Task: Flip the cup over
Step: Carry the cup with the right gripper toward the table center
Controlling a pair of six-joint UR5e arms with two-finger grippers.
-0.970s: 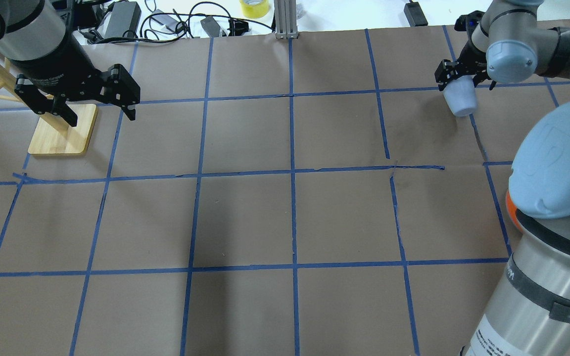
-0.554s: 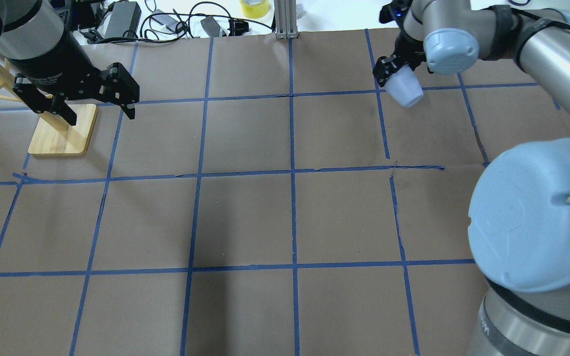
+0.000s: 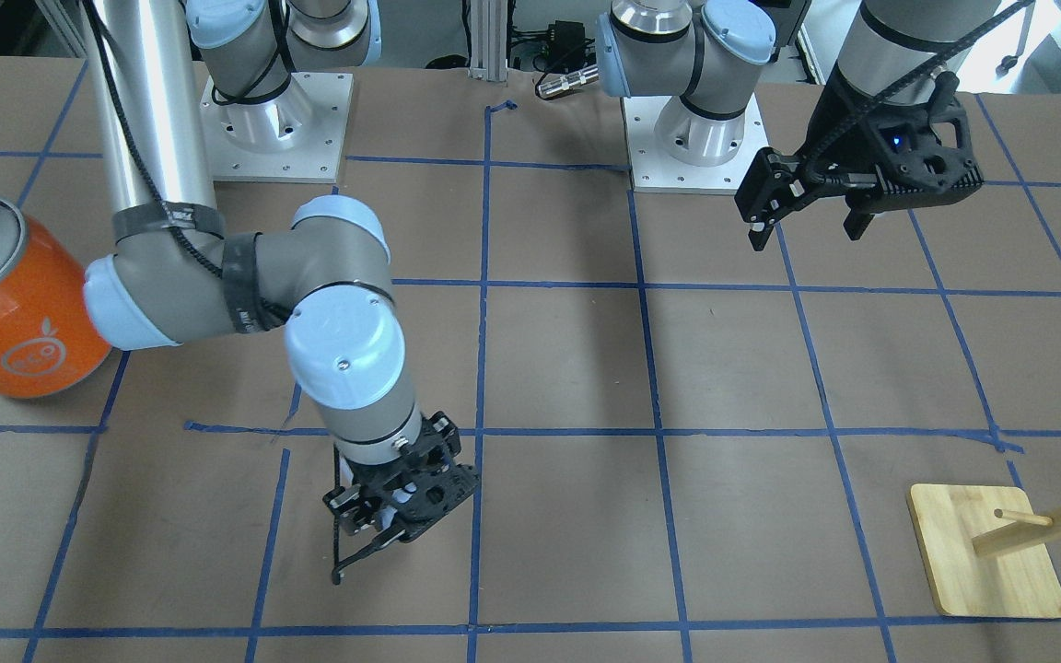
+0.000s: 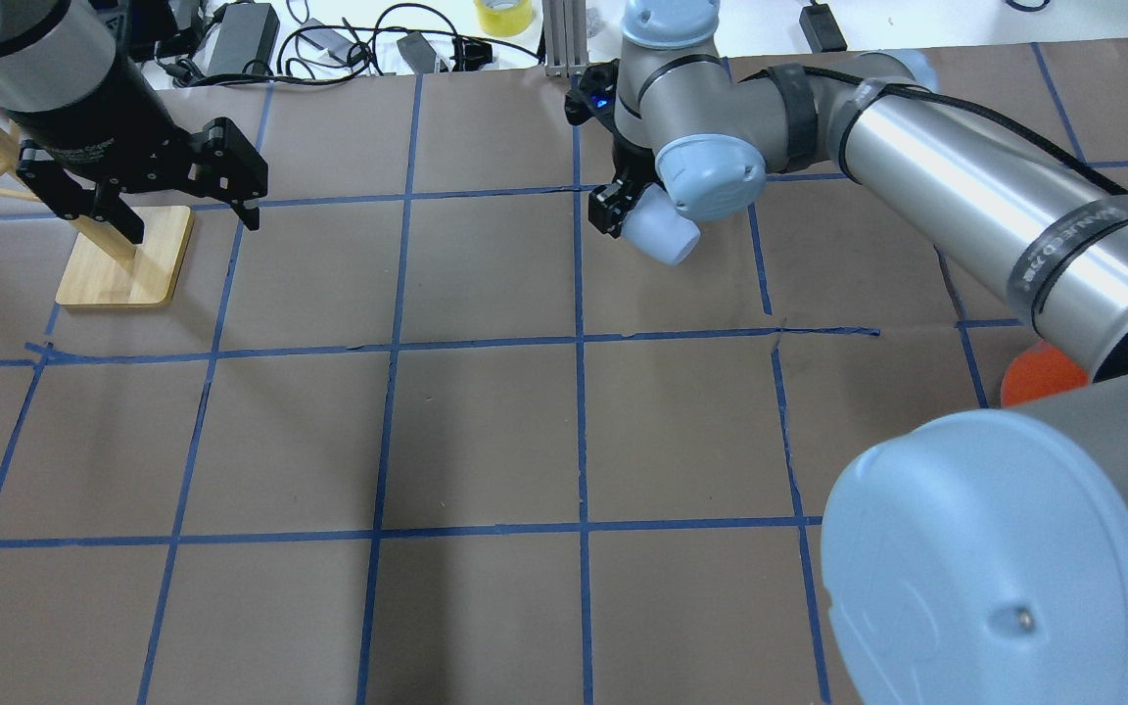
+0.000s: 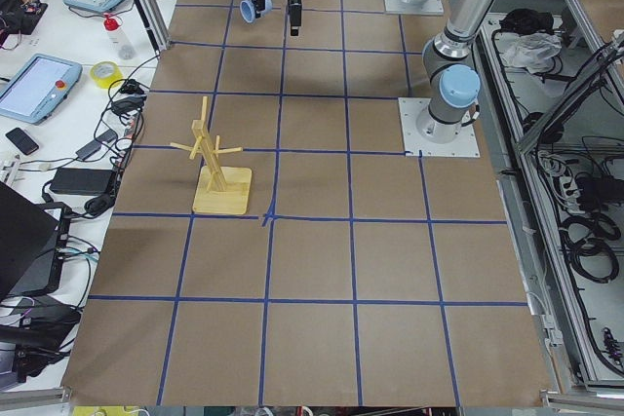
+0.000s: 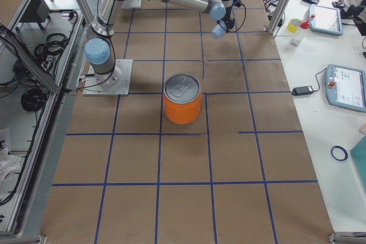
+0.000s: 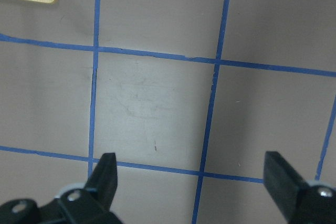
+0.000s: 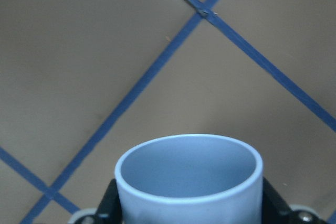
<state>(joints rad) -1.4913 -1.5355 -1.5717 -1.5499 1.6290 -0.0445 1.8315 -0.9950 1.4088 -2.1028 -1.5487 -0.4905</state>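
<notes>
The pale light-blue cup [image 4: 664, 231] is held in my right gripper [image 4: 634, 215], which is shut on its open end. The cup is roughly upright above the paper-covered table, and its open end points toward the gripper. The right wrist view shows its rim and darker inside [image 8: 189, 174] between the fingers. It also shows small in the exterior left view [image 5: 252, 9] and the exterior right view [image 6: 218, 31]. My left gripper [image 4: 190, 217] is open and empty, in the air beside a wooden stand. Its fingers [image 7: 107, 174] stand wide apart.
A wooden peg stand on a square base [image 4: 123, 259] is at the far left in the top view, and at the lower right in the front view [image 3: 986, 552]. A large orange can with a silver lid [image 3: 10, 304] stands on the robot's right side. Cables [image 4: 329, 39] and a yellow tape roll [image 4: 502, 15] lie beyond the far edge.
My right arm has swung left across about two grid squares, carrying the cup in its shut gripper. The left gripper has hardly moved.
</notes>
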